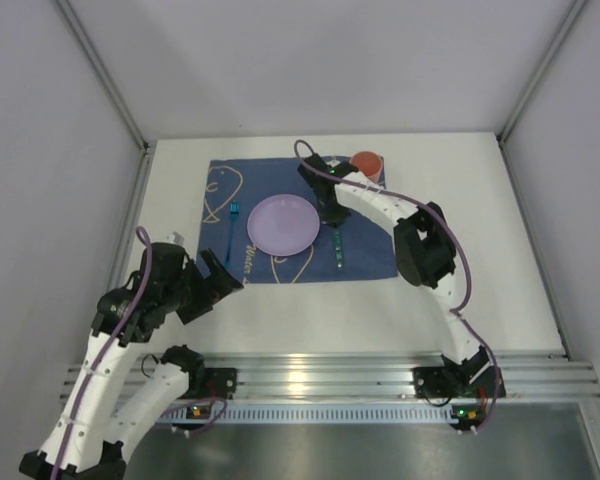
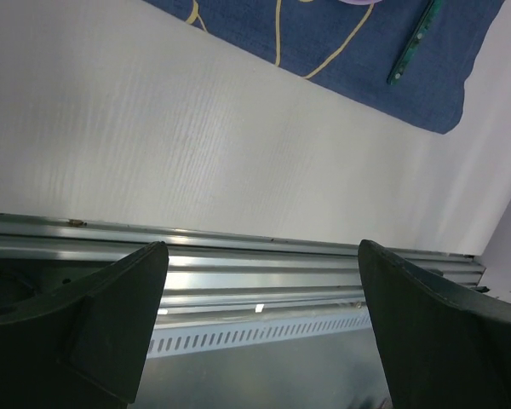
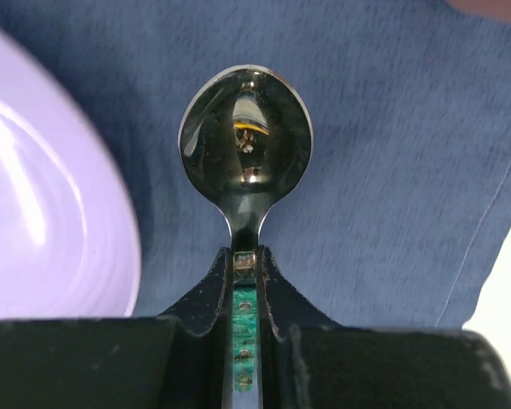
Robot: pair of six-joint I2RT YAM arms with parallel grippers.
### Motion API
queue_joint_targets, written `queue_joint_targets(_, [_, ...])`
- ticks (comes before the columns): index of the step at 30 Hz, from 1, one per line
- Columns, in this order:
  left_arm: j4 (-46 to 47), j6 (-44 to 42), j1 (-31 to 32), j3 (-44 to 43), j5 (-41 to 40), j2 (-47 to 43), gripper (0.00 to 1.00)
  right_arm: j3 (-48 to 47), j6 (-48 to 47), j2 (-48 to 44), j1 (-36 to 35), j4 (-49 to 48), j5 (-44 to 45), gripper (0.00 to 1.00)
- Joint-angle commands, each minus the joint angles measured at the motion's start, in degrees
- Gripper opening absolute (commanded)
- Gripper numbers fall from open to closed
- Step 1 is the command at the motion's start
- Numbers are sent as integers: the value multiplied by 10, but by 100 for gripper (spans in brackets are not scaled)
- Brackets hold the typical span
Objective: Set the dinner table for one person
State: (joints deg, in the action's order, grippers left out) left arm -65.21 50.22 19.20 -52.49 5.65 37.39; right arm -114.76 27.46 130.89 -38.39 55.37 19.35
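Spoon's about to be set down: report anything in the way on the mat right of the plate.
Nothing visible is. The right hand holds the spoon over bare blue mat beside the purple plate; the red cup stands farther back, apart from it.

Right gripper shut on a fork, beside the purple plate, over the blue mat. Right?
No, it's a spoon: the right wrist view shows its rounded bowl. The right gripper is shut on it, beside the purple plate, over the blue mat.
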Motion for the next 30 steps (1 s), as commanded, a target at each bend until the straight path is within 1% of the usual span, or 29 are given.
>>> queue_joint_targets(1, [-36,10,1,-47,-34,32,98,-57,0,15,23,0,-13,0])
queue_joint_targets(5, [-38,22,1,-69,-43,68,98,-67,19,28,41,14,-48,0])
queue_joint_targets(6, [-37,25,1,-73,-44,74,98,-66,25,29,45,18,-55,2])
queue_joint_targets(7, [-36,33,1,-78,-46,83,98,-64,28,28,52,18,-74,19])
queue_joint_targets(8, [-35,35,1,-88,-49,91,98,-63,28,26,54,18,-80,30])
queue_joint_targets(9, [-31,35,1,-93,-49,104,98,-62,27,24,56,18,-84,39])
queue_joint_targets(10, [-28,32,1,-97,-51,109,98,-62,25,22,56,17,-94,53])
queue_joint_targets(11, [-26,30,1,-102,-51,117,98,-62,26,21,56,17,-98,62])
queue_joint_targets(12, [-23,26,1,-104,-69,123,98,-60,26,17,54,17,-99,67])
queue_joint_targets(16, [-8,-16,1,-104,-70,136,98,-62,21,-5,34,20,-100,70])
queue_joint_targets(18, [2,-34,1,-98,-78,136,98,-56,16,-33,21,19,-105,69])
queue_joint_targets(20, [10,-56,1,-97,-86,135,98,-43,9,-73,-11,12,-106,69])
queue_joint_targets(21, [10,-64,1,-98,-86,134,98,-16,8,-90,-24,8,-103,69])
queue_joint_targets(22, [9,-78,1,-101,-82,135,98,0,13,-109,-55,-1,-91,69])
queue_joint_targets(23, [7,-85,1,-108,-79,135,97,17,19,-145,-72,-5,-82,69])
queue_joint_targets(24, [5,-93,1,-110,-74,133,97,56,29,-164,-90,-9,-70,70])
queue_joint_targets(25, [5,-108,1,-111,-66,131,97,77,52,-183,-124,-13,-45,70])
queue_joint_targets(26, [5,-117,1,-110,-64,123,97,97,65,-221,-141,-18,-34,70])
queue_joint_targets(28, [6,-137,1,-104,-65,112,97,152,111,-259,-184,-20,10,71])
queue_joint_targets(29, [12,-144,1,-99,-69,97,97,172,124,-300,-199,-25,24,71])
queue_joint_targets(30, [17,-146,1,-93,-76,89,97,212,137,-322,-213,-28,41,72])
